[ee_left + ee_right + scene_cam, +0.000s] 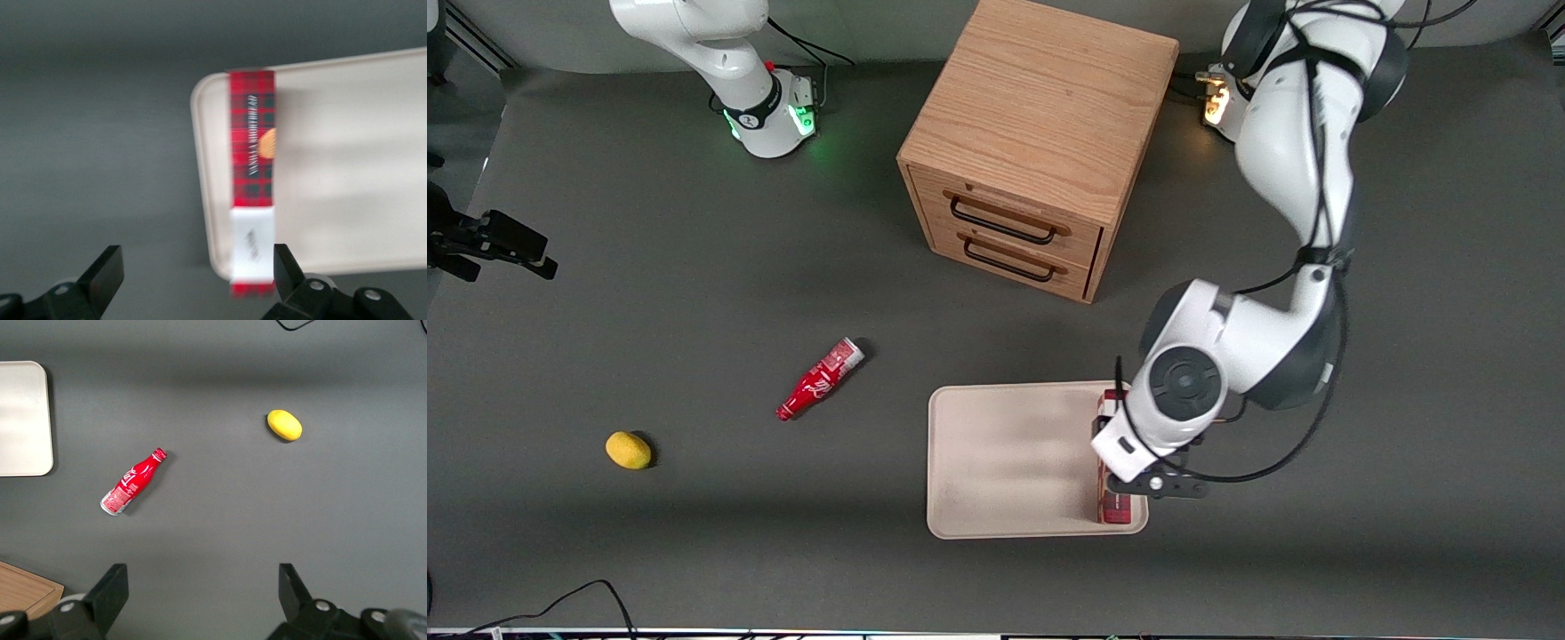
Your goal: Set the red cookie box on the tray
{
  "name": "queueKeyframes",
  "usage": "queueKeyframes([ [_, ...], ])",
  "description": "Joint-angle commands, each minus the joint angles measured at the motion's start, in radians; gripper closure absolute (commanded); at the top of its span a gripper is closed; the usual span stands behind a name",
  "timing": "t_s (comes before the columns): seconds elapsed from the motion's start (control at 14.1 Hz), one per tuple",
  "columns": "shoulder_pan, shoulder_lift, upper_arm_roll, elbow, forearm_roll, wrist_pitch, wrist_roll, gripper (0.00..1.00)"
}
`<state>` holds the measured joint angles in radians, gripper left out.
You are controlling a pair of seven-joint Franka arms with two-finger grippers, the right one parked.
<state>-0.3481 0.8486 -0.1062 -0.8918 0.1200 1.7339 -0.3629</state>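
The red cookie box (252,153) rests on its long narrow side in the cream tray (347,167), close along the rim toward the working arm's end. Its white end panel points at the wrist camera. My left gripper (197,267) hangs above that end and is open wide. One finger (285,267) stands close beside the white panel, and the other is over bare table. In the front view the arm's wrist covers most of the box (1114,508), and the gripper (1152,484) sits over the tray (1005,462) edge.
A wooden two-drawer cabinet (1032,142) stands farther from the front camera than the tray. A small red bottle (819,379) lies on the grey table toward the parked arm's end. A yellow lemon (629,450) lies farther that way.
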Motion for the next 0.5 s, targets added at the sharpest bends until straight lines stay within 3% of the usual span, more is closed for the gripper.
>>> queueKeyframes([
  [0.0, 0.073, -0.214, 0.003, -0.186, -0.049, -0.056, 0.087, 0.00],
  [0.43, 0.220, -0.609, 0.010, -0.684, -0.043, 0.039, 0.264, 0.00],
])
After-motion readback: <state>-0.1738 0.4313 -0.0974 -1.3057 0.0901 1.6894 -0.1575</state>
